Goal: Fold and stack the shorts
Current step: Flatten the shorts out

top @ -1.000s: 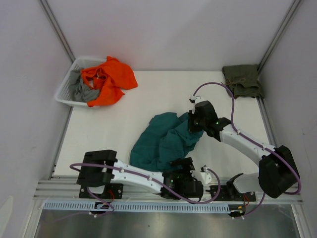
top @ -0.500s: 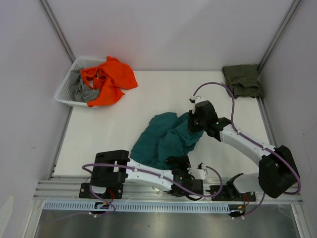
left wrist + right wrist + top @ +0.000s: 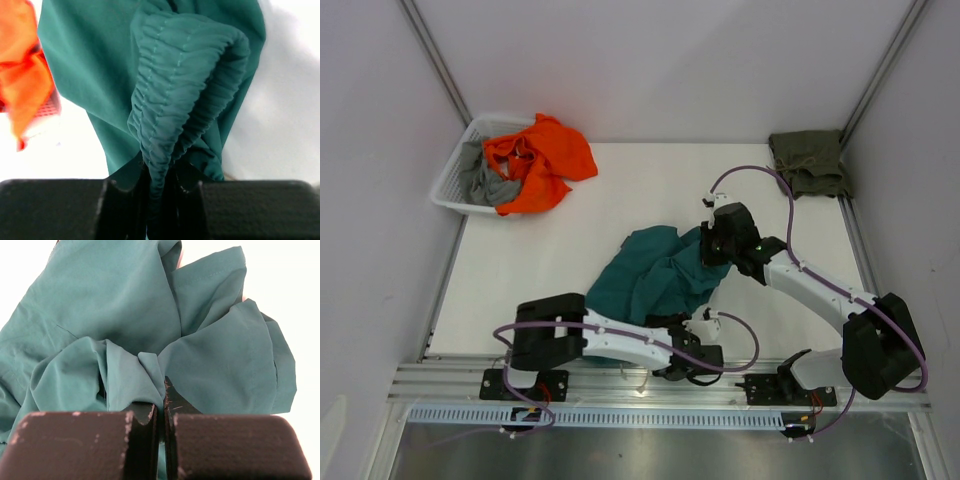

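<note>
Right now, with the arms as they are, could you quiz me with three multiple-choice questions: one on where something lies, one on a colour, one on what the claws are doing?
1. Where on the table do the olive-green shorts lie?
A. the middle
B. the far right corner
C. the near left edge

2. What colour is the topmost cloth in the white basket?
A. orange
B. blue
C. yellow

3. What state are the left gripper and the right gripper in?
A. both open in the air
B. both shut on the teal shorts
C. one grips the basket

Answers:
1 B: the top view shows them in that corner, apart from both arms.
2 A: the orange cloth spills over the rim, above a grey cloth.
3 B: each wrist view shows teal cloth pinched between its fingers.
</note>
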Controlling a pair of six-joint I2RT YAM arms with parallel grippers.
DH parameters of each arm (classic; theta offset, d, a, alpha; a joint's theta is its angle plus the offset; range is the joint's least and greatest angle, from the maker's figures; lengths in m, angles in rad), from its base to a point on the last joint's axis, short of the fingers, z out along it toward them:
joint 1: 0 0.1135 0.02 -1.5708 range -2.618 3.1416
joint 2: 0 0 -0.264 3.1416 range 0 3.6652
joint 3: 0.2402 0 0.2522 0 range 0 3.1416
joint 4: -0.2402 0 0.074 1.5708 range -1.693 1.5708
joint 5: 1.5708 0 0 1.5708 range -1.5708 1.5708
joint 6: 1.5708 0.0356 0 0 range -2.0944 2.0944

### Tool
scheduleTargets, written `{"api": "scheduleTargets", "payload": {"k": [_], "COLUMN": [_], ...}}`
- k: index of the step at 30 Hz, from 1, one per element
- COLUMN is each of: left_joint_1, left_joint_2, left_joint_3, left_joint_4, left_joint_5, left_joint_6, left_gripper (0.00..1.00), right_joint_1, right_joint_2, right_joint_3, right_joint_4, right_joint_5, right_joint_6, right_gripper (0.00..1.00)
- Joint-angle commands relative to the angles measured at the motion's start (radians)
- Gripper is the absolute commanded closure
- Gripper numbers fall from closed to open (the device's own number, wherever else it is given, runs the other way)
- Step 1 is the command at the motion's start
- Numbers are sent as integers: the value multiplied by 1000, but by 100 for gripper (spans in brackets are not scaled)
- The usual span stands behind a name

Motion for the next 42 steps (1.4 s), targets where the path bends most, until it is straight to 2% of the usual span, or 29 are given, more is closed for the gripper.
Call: {"api": "scheduleTargets", "payload": {"k": [1,5,6,8,9,10,11,12,13,16,18,20,21,22,25,27,29,32,37,40,42], "left_joint_1": [-8,38,66,98,136,153,170,187,192,204,211,215,219,219,222,222,224,224,224,224,224], "left_joint_2": [-214,-531,-678,-824,-889,-1005,-1052,-1116,-1135,-1140,-1133,-1141,-1150,-1159,-1207,-1239,-1261,-1301,-1330,-1350,-1360], "left_joint_3": [-82,-257,-391,-483,-598,-630,-651,-697,-704,-696,-692,-702,-719,-722,-744,-753,-767,-774,-779,-787,-791], "left_joint_4": [129,354,487,607,652,706,718,718,715,659,659,683,704,717,731,720,718,728,706,712,718], "left_joint_5": [52,188,227,347,383,409,441,448,452,442,436,455,469,506,561,583,624,691,797,853,906], "left_joint_6": [-9,-46,-44,-50,-53,-55,-61,-63,-67,-95,-115,-107,-104,-96,-78,-76,-75,-63,-50,-40,-29], "left_gripper": [81,82,82,82,82,82,83,83,83,83,83,83,84,84,84,84,84,84,85,85,85], "right_joint_1": [-4,-4,-4,-5,-5,-5,-2,2,12,67,117,142,150,162,208,232,246,266,314,346,373], "right_joint_2": [21,24,24,25,30,33,42,42,41,-36,-133,-204,-243,-310,-398,-453,-478,-450,-367,-346,-344], "right_joint_3": [35,38,38,38,38,41,49,53,56,35,6,-68,-95,-156,-235,-284,-322,-335,-284,-274,-267], "right_joint_4": [19,7,4,1,-2,-4,-10,-16,-20,12,59,172,220,325,464,498,553,588,576,567,559], "right_joint_5": [-6,16,21,24,24,53,64,76,89,147,139,68,22,-102,-232,-264,-379,-483,-543,-589,-583], "right_joint_6": [7,6,6,10,10,12,12,12,12,-20,-67,-104,-133,-149,-203,-235,-273,-327,-400,-427,-445], "right_gripper": [100,100,100,100,100,100,90,70,41,27,27,26,26,26,24,24,24,22,20,12,11]}}
